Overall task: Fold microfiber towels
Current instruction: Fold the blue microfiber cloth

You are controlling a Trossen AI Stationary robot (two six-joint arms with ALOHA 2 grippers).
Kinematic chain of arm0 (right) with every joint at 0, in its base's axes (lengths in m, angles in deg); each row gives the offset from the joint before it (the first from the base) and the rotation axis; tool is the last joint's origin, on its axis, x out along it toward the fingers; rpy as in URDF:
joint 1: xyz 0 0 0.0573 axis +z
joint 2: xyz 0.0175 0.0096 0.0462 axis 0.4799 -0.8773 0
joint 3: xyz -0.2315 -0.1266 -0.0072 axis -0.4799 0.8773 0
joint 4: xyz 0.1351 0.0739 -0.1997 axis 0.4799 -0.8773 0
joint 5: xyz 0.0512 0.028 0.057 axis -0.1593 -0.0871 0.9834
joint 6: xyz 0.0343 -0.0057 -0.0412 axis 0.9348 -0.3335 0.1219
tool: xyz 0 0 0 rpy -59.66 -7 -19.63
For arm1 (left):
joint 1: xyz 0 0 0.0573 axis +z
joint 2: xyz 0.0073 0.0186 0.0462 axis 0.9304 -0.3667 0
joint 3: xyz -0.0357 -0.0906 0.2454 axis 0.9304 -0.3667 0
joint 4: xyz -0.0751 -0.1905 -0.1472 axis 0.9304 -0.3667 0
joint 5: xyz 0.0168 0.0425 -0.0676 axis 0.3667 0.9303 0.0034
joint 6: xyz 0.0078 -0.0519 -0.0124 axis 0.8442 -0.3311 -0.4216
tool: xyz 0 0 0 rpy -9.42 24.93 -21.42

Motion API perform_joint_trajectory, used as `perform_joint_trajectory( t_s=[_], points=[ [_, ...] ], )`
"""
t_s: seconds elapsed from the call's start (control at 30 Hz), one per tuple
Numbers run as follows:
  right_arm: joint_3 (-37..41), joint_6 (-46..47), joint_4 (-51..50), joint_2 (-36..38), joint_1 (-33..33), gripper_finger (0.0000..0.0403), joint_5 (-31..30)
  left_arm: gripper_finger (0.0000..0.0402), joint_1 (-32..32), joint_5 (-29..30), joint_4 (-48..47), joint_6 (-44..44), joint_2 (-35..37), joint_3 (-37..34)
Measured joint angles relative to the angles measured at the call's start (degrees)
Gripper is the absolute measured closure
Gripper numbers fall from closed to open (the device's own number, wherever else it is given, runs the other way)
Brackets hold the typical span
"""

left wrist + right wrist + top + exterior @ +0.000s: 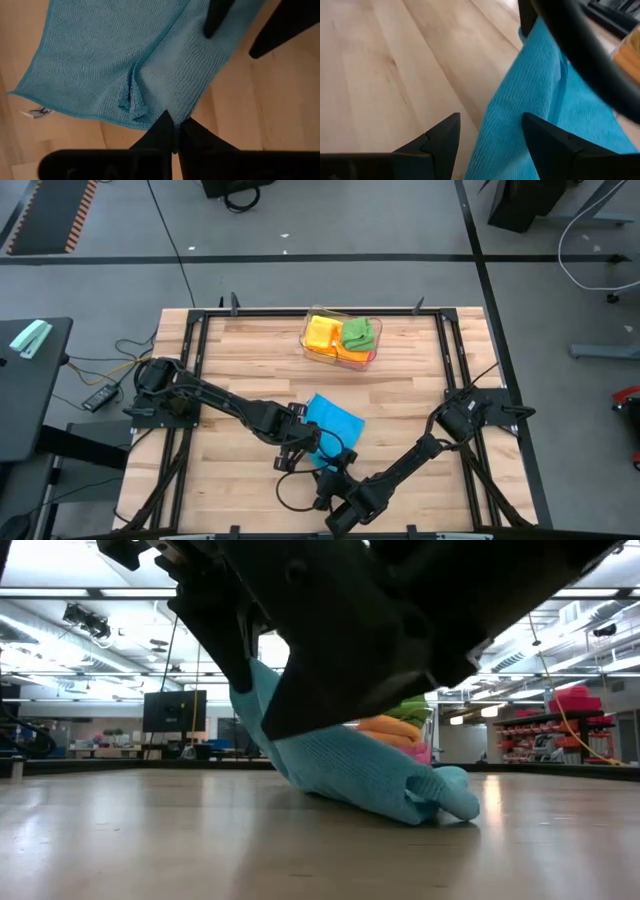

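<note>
High view: left gripper (312,442) pinches blue towel (335,420); right gripper (328,476) spread; tray (340,340) well apart.

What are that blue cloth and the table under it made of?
Blue cloth: looks like soft knitted microfiber, matte, with fine ribbed rows and a stitched hem. Table: appears to be wood planks with visible grain and a light sheen, possibly sealed or laminated.

1 blue towel (333,420) on table; at least 4 towels in 1 tray (310,346): yellow (320,332), green (358,332), orange (352,353), pink.
</note>
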Motion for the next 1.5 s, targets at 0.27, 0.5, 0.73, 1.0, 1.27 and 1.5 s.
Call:
perform_joint_trajectory(
  t_s=[0.27,0.5,0.73,1.0,1.27,1.5],
  points=[
    [0.1,6.5,-5.9,0.0,0.3,0.018,3.5,0.0377,0.0,0.0,-0.2,0.0,0.0,0.0],
    [0.1,8.4,-9.5,0.0,0.4,0.0188,7.4,0.0386,0.0,0.0,-0.4,-0.1,0.0,0.0],
    [0.2,6.9,-10.8,0.0,1.1,0.0244,8.5,0.0358,-0.2,-0.1,-2.3,-0.2,0.0,0.0],
    [0.2,-0.2,-10.8,0.1,1.5,0.0331,11.9,0.0369,-3.7,-2.2,-0.6,2.0,0.0,-2.7],
    [-0.7,-11.0,-11.3,0.4,0.7,0.036,16.6,0.0271,-7.3,-2.2,5.7,1.2,0.0,-8.7],
    [-0.8,-16.8,-11.7,1.2,-0.7,0.0361,20.5,0.0182,-12.0,-1.3,6.8,-1.3,0.1,-8.7]
  ],
)
